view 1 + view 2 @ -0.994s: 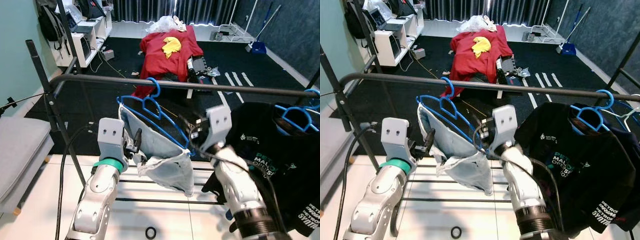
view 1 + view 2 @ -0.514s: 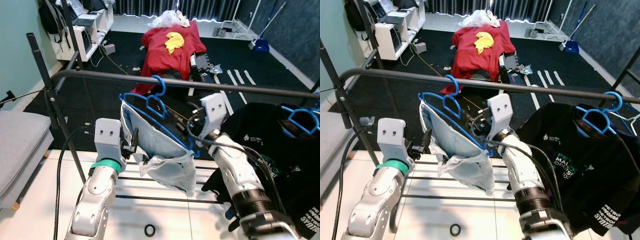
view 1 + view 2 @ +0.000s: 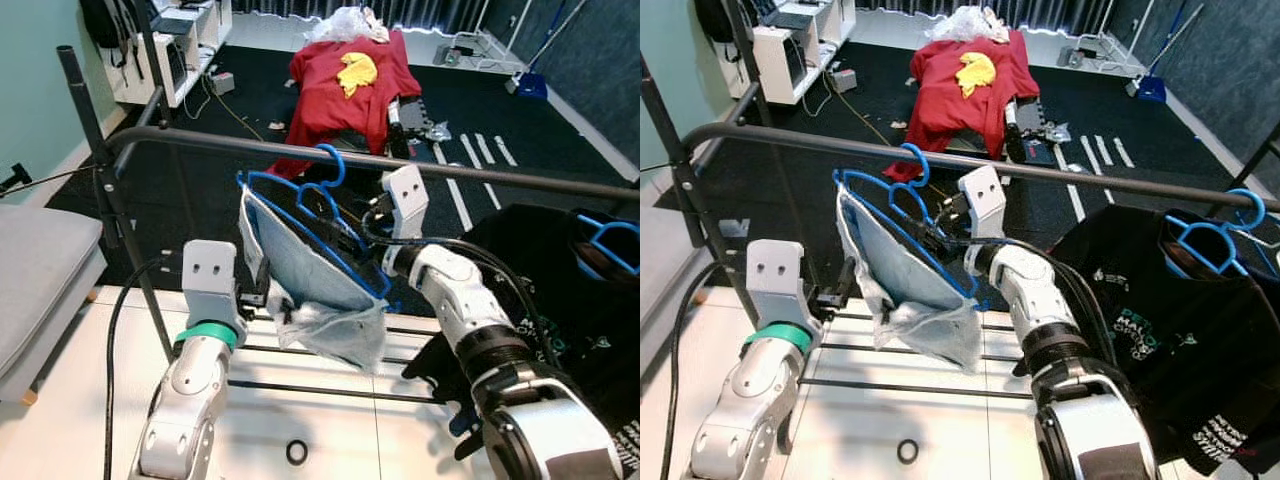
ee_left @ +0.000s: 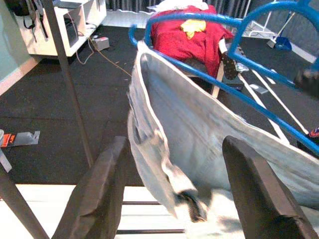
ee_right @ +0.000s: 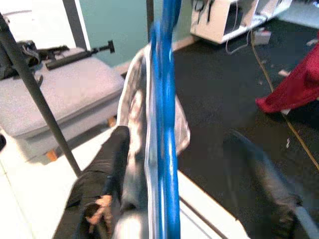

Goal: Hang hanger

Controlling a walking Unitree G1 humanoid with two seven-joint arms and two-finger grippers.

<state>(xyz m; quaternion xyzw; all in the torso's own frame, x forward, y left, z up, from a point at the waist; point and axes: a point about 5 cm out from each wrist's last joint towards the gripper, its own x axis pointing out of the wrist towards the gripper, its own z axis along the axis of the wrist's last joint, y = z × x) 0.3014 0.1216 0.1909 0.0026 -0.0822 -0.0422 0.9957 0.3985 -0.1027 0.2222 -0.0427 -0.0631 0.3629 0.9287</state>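
the blue plastic hanger [image 3: 318, 232] carries a pale, crumpled cloth [image 3: 315, 290]. its hook curls up at the black metal rail [image 3: 480, 175], and its long axis slopes down from the robot's left to its right. the right gripper [image 3: 362, 238] is open around the hanger's frame. the left gripper [image 4: 172, 199] has its fingers [image 4: 97, 199] spread wide around the cloth's lower edge.

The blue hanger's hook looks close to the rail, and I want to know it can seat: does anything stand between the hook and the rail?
Nothing visible blocks it: the blue hanger has its hook at the rail.
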